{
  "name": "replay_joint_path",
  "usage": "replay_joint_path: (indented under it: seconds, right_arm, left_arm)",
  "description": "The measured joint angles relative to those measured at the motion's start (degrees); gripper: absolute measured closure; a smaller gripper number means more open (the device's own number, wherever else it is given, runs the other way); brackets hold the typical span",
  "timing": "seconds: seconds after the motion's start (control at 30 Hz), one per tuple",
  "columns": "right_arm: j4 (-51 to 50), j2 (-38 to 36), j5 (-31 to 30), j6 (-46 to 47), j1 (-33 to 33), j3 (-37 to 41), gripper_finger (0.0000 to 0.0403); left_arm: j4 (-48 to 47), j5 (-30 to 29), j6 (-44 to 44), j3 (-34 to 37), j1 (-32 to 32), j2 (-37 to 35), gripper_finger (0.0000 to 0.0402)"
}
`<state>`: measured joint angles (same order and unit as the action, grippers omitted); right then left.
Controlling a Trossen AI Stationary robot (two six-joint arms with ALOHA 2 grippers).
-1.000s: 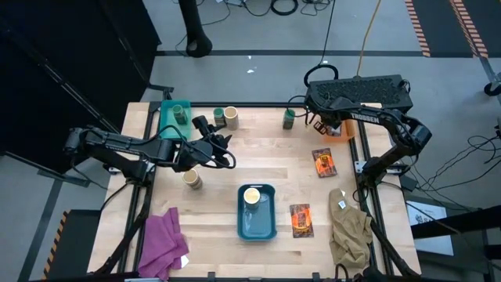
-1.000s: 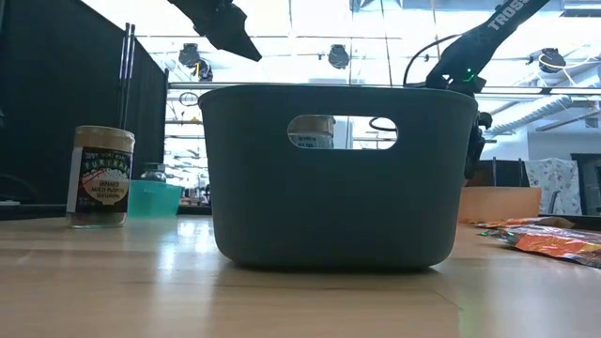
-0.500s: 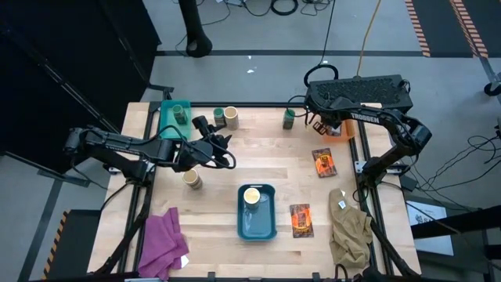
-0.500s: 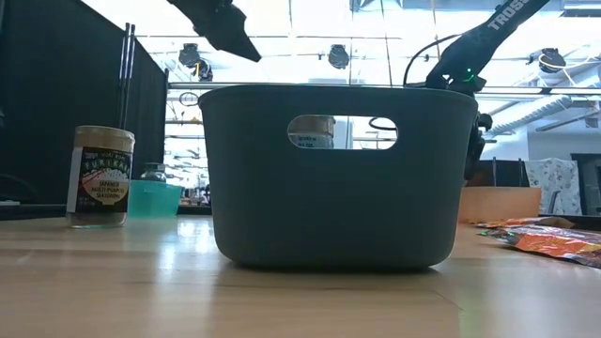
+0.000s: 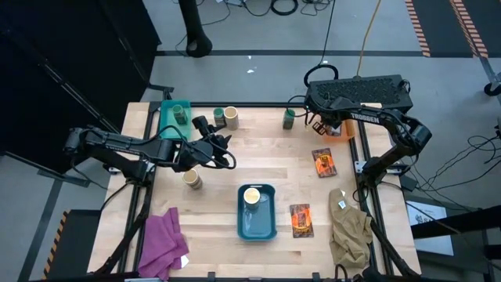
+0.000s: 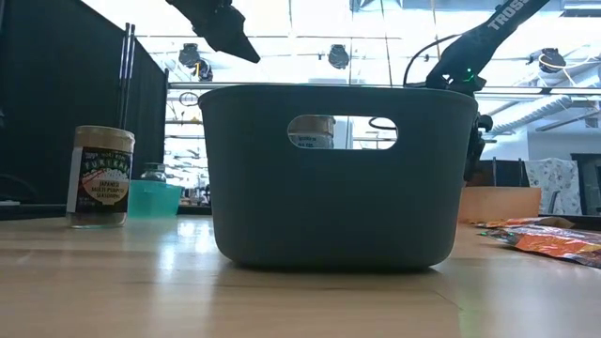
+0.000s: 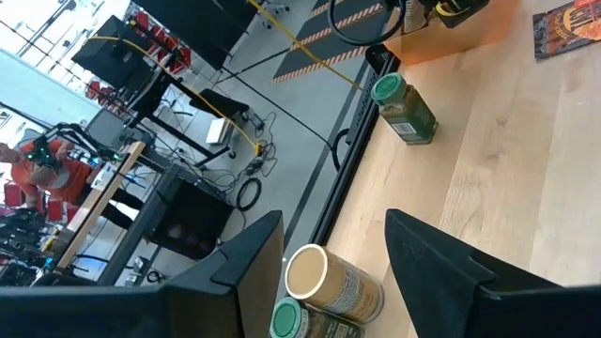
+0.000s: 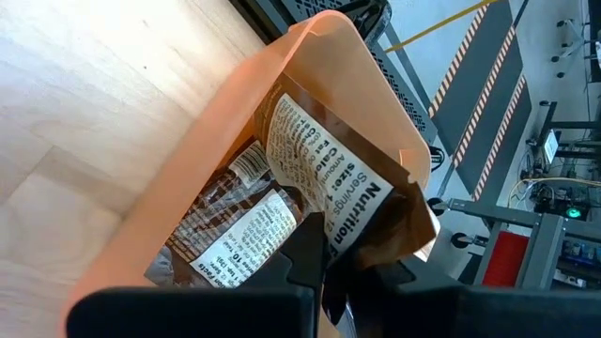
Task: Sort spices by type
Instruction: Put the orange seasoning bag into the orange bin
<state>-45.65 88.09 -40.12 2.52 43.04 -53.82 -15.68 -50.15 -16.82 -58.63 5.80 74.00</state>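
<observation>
My left gripper (image 5: 221,141) is hovering with fingers parted near a green-lidded jar (image 7: 291,319) and a cream-topped jar (image 7: 331,282) at the table's far edge. My right gripper (image 8: 324,272) is pinching a spice packet (image 8: 310,202) inside the orange bin (image 8: 235,122). Another cream-topped jar (image 5: 251,196) is sitting in the blue bin (image 5: 257,225).

- Your table (image 5: 235,157) is pale, smooth wood planks with a light sheen.
- The dark teal bin (image 6: 338,174) looks like matt plastic.
- At 5 o'clock the khaki cloth (image 5: 350,227) lies crumpled; at 7 the purple cloth (image 5: 162,239) is soft fabric.
- The packet (image 8: 310,202) in the orange bin (image 8: 235,160) is glossy, crinkled film.
</observation>
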Motion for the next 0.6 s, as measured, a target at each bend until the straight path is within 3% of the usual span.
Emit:
replay_joint_path:
  seconds: [0.6]
  right_arm:
    - [-0.02,0.0,0.02,1.12,0.0,-0.02,0.0321]
  left_arm:
    - [-0.29,0.0,0.05,0.0,0.0,0.0,0.0207]
